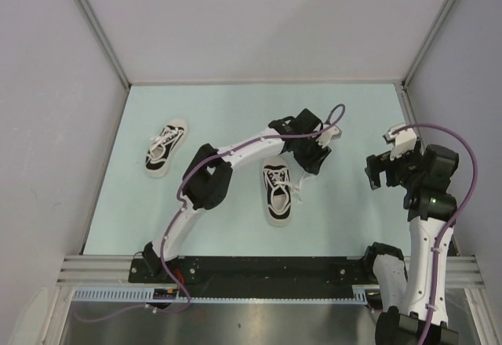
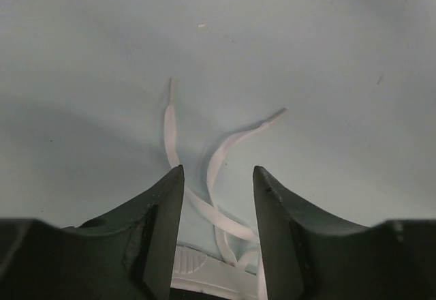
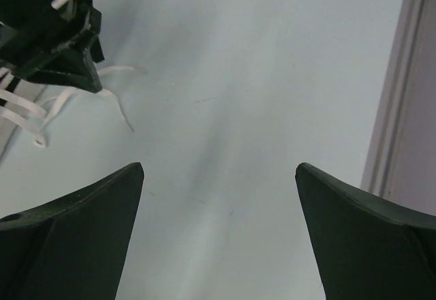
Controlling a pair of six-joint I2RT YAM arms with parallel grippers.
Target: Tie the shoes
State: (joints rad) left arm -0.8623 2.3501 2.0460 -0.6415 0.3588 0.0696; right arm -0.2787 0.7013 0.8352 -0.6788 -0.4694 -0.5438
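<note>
In the left wrist view, the bottom edge and the fingers of the left gripper are cutting off the middle shoe, leaving only a white sliver, and its laces are running out of sight behind those fingers. From above, the far shoe is showing too small to judge its knot.

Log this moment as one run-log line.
left jaws: open, above loose laces beside centre shoe | right jaws: open, holding nothing, over table | other shoe: left side, apart from both arms
</note>
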